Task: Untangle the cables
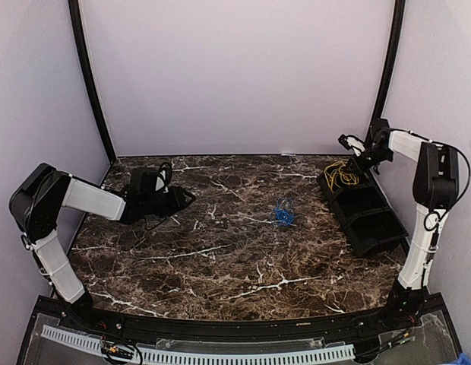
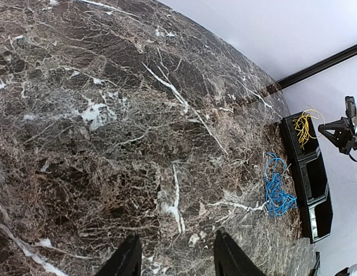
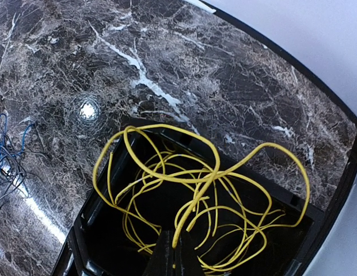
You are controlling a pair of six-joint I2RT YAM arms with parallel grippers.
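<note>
1. My right gripper (image 3: 173, 250) is pinched closed on a strand of the yellow cables (image 3: 196, 190). The bundle hangs from that pinch in loose loops over the far compartment of the black tray (image 1: 372, 224), and its lower loops reach down inside.
2. My left gripper (image 2: 178, 261) hovers over the marble table (image 1: 220, 258) on the left side. Its fingers are parted and hold nothing.
3. The blue cables (image 1: 282, 215) lie in a small heap on the table, near the tray's left side and apart from the yellow ones. Nothing touches them.
4. I judge both bundles very light and limp. The strands are thin and springy enough to keep their curls, so they should slide rather than resist, and they should snag wherever loops cross.
5. The coating looks smooth, so a single strand may slip through a pinch. I would take hold at an outer loop or a free end, not in the dense middle, where a pull would likely tighten the knot.
6. With the yellow bundle hanging from one point, a second hold on a far loop would let the tangle open. My left gripper is well away from it.
7. By count there are two bundles, one yellow and one blue. There is one tray, which appears to have three compartments. I cannot count single strands within either bundle.
</note>
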